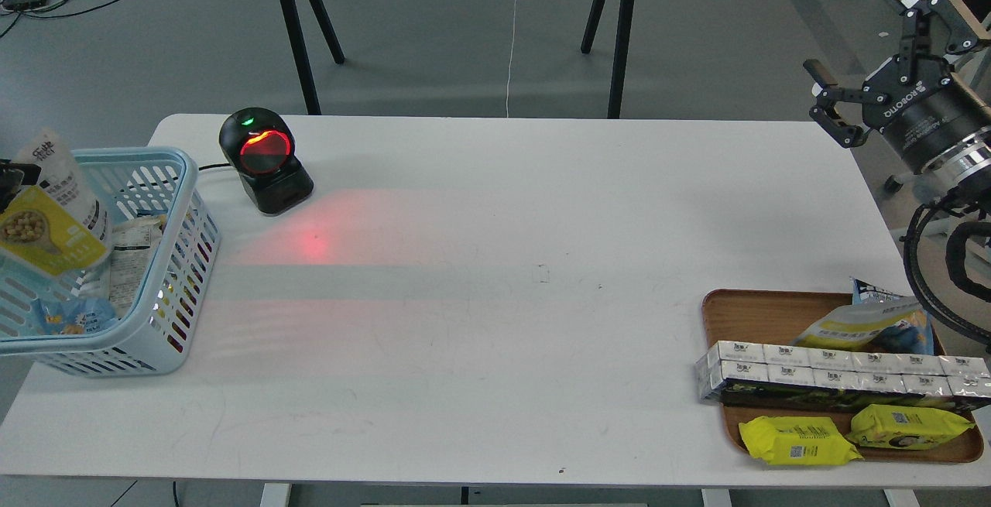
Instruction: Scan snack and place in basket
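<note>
The snack (53, 217), a pouch half yellow with a beans picture and half grey-white, sits tilted inside the light blue basket (188, 205) at the table's left edge. Only a black tip of my left gripper (14, 176) shows at the view's left edge. It grips the pouch's upper left side. My right gripper (859, 50) is open and empty, held high beyond the table's far right corner.
A black barcode scanner (265, 160) with a red glowing window stands right of the basket. Other packets lie in the basket. A brown wooden tray (743, 321) at the front right holds a yellow-and-blue pouch (867, 325), a row of white boxes (836, 375) and two yellow packets (797, 441).
</note>
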`<state>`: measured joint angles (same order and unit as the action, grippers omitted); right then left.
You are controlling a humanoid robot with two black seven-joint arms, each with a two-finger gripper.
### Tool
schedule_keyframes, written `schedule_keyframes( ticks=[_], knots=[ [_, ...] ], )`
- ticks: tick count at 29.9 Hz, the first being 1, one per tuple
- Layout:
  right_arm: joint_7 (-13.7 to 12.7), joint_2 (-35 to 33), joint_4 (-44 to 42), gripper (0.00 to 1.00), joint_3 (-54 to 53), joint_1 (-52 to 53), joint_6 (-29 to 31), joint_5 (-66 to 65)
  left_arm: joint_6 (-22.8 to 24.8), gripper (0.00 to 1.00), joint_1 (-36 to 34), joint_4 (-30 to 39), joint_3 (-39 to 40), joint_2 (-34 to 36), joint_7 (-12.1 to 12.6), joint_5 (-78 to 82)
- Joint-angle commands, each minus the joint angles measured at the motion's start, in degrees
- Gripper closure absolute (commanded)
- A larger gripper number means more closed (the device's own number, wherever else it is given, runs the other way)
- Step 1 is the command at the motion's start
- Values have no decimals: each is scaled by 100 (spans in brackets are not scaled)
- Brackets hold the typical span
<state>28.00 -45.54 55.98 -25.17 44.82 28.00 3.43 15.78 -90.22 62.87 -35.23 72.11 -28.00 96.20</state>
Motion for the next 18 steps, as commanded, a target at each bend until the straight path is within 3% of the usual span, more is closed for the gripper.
schedule_keyframes(
  ticks=[1, 9, 14, 18],
  knots=[
    [0, 1, 0, 1, 4, -8, 0, 0, 21, 87, 22, -152, 8, -145, 0, -4],
    [0, 1, -9, 1, -5, -8, 0, -9, 39, 69, 22, -169, 612, -215, 0, -162],
    [0, 1, -9, 1, 4, -8, 0, -26, 48, 35, 22, -257, 1474, -645, 0, -1267],
    [0, 1, -9, 1, 12, 79, 0, -70, 48, 26, 48, -652, 1923, -1329, 0, -2751]
  ],
)
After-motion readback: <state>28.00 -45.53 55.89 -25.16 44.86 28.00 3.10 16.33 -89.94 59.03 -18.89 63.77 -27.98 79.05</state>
